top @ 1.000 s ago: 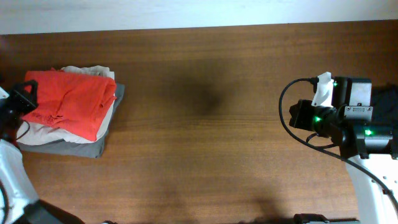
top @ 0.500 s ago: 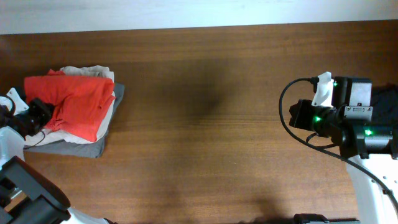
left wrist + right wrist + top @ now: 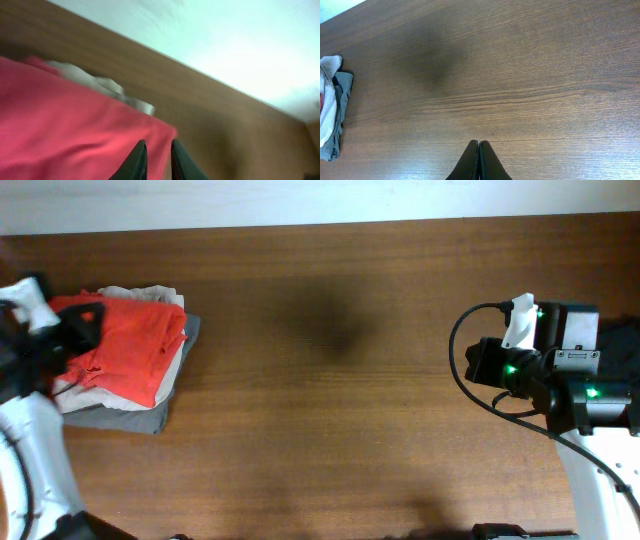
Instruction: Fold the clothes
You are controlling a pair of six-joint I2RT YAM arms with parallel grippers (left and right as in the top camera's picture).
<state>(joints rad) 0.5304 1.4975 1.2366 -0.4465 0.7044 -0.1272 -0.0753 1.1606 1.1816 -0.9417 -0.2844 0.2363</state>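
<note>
The clothes (image 3: 130, 350) lie stacked at the table's left end. A folded orange-red T-shirt (image 3: 135, 345) is on top of a beige garment (image 3: 140, 293) and a grey one (image 3: 140, 417). My left gripper (image 3: 85, 330) hovers at the stack's left side over the red shirt. In the left wrist view its jaws (image 3: 159, 150) stand slightly apart, with red cloth (image 3: 65, 130) behind the gap and nothing pinched. My right gripper (image 3: 479, 146) is shut and empty over bare wood, far right of the stack (image 3: 330, 115); the overhead view shows it at the right (image 3: 470, 365).
The brown wooden table (image 3: 330, 400) runs between the two arms. A pale wall strip (image 3: 300, 200) borders its far edge. A dark object (image 3: 622, 340) sits at the right edge behind the right arm, and a black cable (image 3: 455, 370) loops off the right gripper.
My left arm has moved a little to the right over the stack's upper-left side. Its jaws have parted a little. The right arm has not moved.
</note>
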